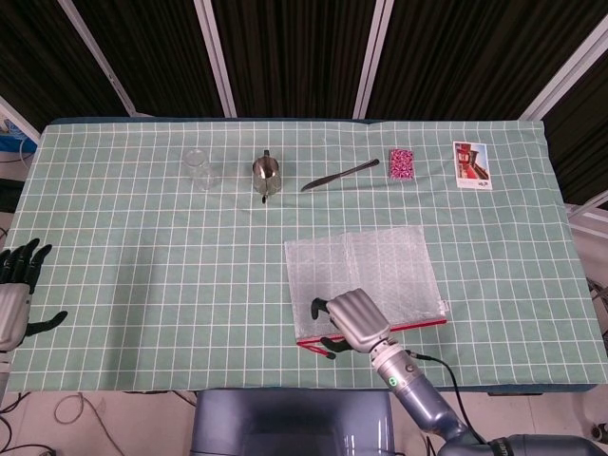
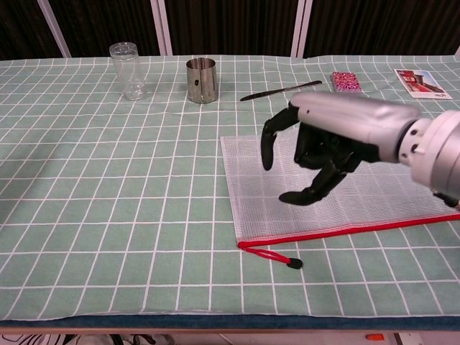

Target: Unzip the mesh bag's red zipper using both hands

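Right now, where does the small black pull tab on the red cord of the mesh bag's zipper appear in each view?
Head view: the black pull tab lies low in the centre, just left of the right hand.
Chest view: the black pull tab lies low, right of centre, below that hand.
Shared landmark: the red zipper along the bag's near edge.
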Controlling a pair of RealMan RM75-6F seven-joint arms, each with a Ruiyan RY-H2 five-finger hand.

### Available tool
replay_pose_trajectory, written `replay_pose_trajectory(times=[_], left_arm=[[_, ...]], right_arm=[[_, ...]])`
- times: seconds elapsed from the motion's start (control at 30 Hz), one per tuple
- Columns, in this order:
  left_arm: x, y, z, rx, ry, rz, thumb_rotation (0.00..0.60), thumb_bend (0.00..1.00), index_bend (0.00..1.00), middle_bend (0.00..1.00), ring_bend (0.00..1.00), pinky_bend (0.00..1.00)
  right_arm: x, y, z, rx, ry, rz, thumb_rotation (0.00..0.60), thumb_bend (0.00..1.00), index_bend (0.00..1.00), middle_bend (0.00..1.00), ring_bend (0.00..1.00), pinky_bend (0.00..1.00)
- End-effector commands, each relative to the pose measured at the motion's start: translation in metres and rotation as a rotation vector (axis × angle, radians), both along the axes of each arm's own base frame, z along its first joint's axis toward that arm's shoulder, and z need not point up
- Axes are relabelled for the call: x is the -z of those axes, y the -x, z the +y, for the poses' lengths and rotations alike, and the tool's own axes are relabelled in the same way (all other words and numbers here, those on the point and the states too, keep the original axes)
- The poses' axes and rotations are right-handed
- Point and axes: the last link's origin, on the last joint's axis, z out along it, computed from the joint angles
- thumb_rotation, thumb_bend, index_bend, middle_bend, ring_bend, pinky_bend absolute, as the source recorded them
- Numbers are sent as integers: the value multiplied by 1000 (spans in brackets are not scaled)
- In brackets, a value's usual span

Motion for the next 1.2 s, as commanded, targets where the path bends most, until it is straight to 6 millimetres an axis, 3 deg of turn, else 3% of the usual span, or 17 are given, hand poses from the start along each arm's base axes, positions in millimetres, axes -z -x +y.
replay_pose_trajectory(times=[0.03, 0.4, 1.2], left_arm=[[0, 0, 0, 1, 1, 0, 600, 0, 0, 0, 0, 0], [0, 0, 1, 4, 5, -10, 600, 0, 0, 0, 0, 0], [0, 0, 1, 7, 10, -15, 600, 0, 0, 0, 0, 0]], right_arm=[[18, 0, 6, 26, -26, 23, 600, 329, 481, 1000, 1000, 960], [52, 9, 15, 113, -44, 73, 600, 381, 492, 1000, 1000, 960], [74, 26, 29, 209, -77, 87, 600, 389, 492, 1000, 1000, 960]])
